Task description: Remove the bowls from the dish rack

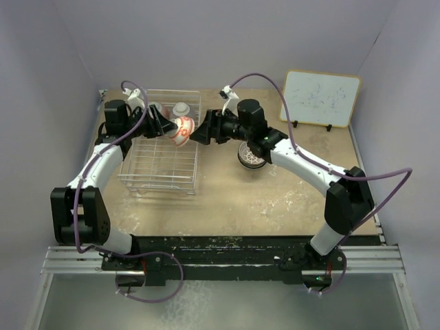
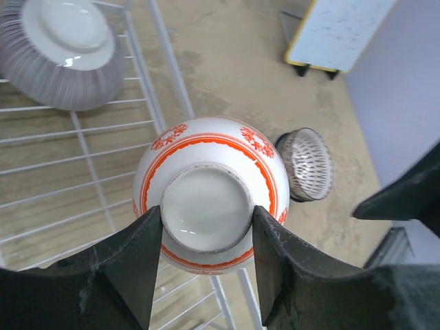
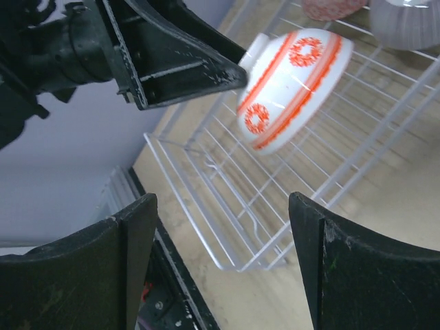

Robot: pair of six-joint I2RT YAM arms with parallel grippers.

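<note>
Clamped on the white foot ring of the red-orange bowl (image 2: 206, 148), my left gripper (image 2: 206, 214) holds it tipped on its side over the right part of the dish rack (image 1: 159, 168), lifted clear of the wires. I take the foot ring to be the sensible place to pinch: it is narrow enough to fit between my fingers (image 2: 137, 254), and it leaves the rim and belly free for another grip. My right gripper (image 3: 220, 206) is spread wide with nothing in it. It faces the bowl from the other side, near but not touching, so I judge this to be a handover, with the right arm meant to carry the bowl out to the table (image 1: 295, 199), where a striped bowl (image 1: 251, 157) already sits upright beside the rack. The left wrist view alone shows the grip itself, one finger on each side of the foot, and a grey bowl (image 2: 62, 55) lying upside down in the rack behind. The right wrist view alone shows the orange-banded side of the bowl, with rack wires below it and a gap between it and my open fingers. The overhead view shows what neither wrist does: both arms reaching inward, meeting above the rack's right side.
</note>
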